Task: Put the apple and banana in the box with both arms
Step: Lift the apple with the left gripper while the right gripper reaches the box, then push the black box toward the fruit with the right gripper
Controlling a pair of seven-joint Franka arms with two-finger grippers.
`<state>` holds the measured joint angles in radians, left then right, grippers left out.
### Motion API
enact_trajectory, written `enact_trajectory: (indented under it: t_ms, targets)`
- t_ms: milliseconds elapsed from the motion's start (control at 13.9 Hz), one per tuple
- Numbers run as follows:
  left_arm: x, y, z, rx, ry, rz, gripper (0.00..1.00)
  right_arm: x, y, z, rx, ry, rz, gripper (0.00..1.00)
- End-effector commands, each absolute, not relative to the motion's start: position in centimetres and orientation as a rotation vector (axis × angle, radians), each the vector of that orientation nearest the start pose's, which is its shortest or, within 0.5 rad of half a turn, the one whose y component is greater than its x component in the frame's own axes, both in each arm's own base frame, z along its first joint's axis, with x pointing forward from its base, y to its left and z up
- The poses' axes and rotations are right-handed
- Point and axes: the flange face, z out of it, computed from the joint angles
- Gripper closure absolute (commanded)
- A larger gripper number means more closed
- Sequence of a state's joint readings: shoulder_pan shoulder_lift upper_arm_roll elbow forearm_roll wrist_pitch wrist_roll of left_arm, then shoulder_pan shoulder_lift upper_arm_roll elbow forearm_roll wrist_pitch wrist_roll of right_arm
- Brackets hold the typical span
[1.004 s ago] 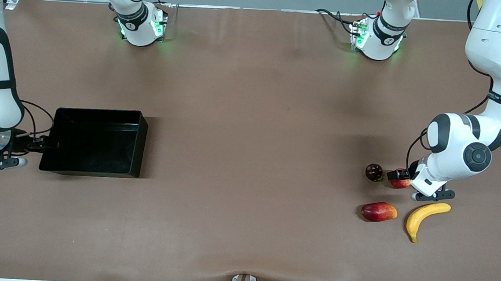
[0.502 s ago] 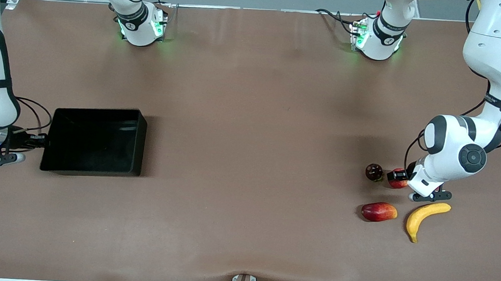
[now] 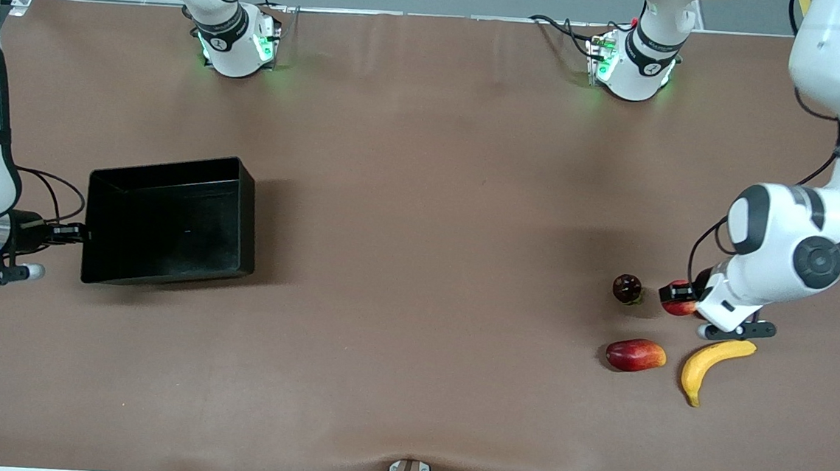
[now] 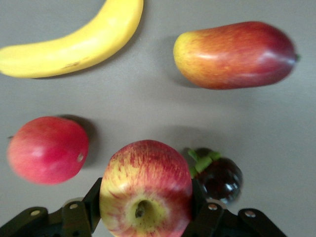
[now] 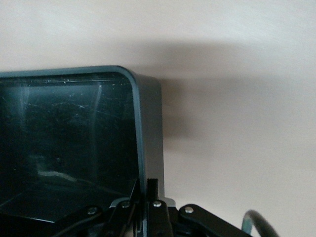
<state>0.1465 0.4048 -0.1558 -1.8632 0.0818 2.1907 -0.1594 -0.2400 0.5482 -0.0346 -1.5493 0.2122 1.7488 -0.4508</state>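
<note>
Apple (image 4: 145, 190) clamped between the two fingers (image 4: 81, 215) of the left tool (image 3: 678, 296), stem dimple facing the wrist camera, red with yellow streaks. Front view puts the left tool low over the fruit cluster at the left arm's end of the tabletop (image 3: 418, 265), the apple's red side showing just beside the white wrist. Whether the apple is touching the tabletop or raised off it, cannot tell.

Landmark = apple. Small dark maroon fruit (image 3: 627, 288) with a green calyx sits just beside the apple, on the side toward the right arm's end. Pinkish-red round fruit (image 4: 48, 149) lies close by on the apple's other side in the left wrist view; hidden under the arm in the front view. Elongated red-yellow fruit (image 3: 635, 355) lies nearer to the front camera than the apple. Banana (image 3: 712, 365) also lies nearer to the front camera than the apple, flat on the tabletop, curved, apart from the elongated fruit, untouched.

Box (image 3: 170, 219) is well apart from the apple, toward the right arm's end of the tabletop, black, nothing visible inside. It is skewed relative to the tabletop edge. Right tool (image 3: 73, 232) is closed tight on the box's end wall, one finger (image 5: 152, 200) inside the rim and one outside, as the right wrist view shows. Both fruits of the task are outside the box.
</note>
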Motion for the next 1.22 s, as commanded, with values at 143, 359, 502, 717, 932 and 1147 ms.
enact_trajectory:
  t_ms: [143,359,502,717,932,1147]
  targets:
    - [61.8,-4.1,36.8,-3.067,-0.318,0.162,1.0,65.6,-3.9,34.0,-2.702,0.13,0.421,1.0]
    - [61.7,-8.5,39.4,-3.01,-0.394,0.191,1.0,66.2,10.5,36.1,-2.777,-0.164,0.405,1.0]
    - [61.2,-11.3,40.8,-2.99,-0.433,0.194,1.0,65.9,16.9,36.4,-2.835,-0.059,0.353,1.0]
    - [60.4,-14.3,41.8,-2.987,-0.432,0.172,1.0,63.6,26.2,35.4,-2.874,-0.004,0.321,1.0]
    - [59.8,-16.7,42.2,-2.996,-0.442,0.157,1.0,60.8,32.3,33.3,-2.888,0.069,0.269,1.0]
    - [59.0,-19.5,42.5,-2.997,-0.507,0.142,1.0,58.6,38.1,29.7,-2.9,0.119,0.215,1.0]
